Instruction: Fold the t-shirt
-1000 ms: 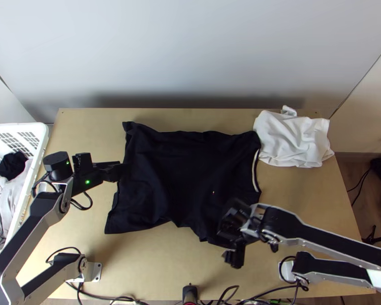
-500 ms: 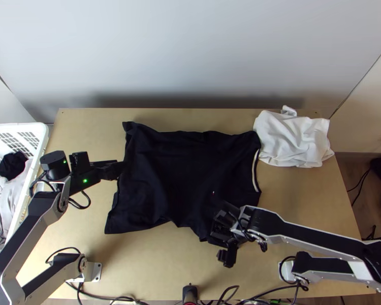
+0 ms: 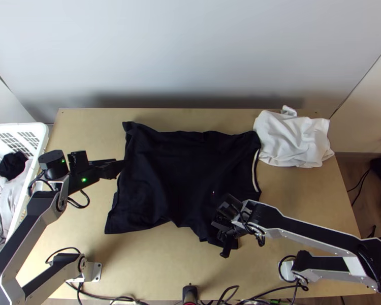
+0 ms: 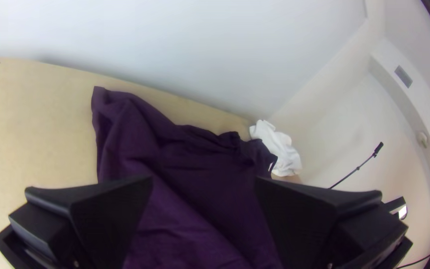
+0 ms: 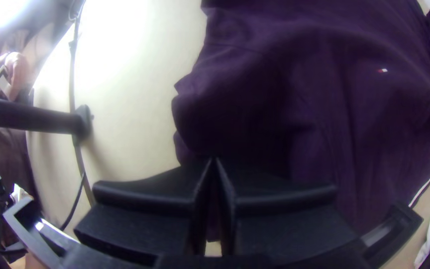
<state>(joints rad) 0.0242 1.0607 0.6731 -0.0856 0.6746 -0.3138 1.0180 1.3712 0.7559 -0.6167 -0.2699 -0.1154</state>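
T-shirt (image 3: 183, 168) lies spread and rumpled on the wooden table (image 3: 139, 267)

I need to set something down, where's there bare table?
Bare table shows between the dark shirt and near-edge cables, and between the white cloth and the right arm. Crowded: left arm beside the basket, right gripper over the shirt.
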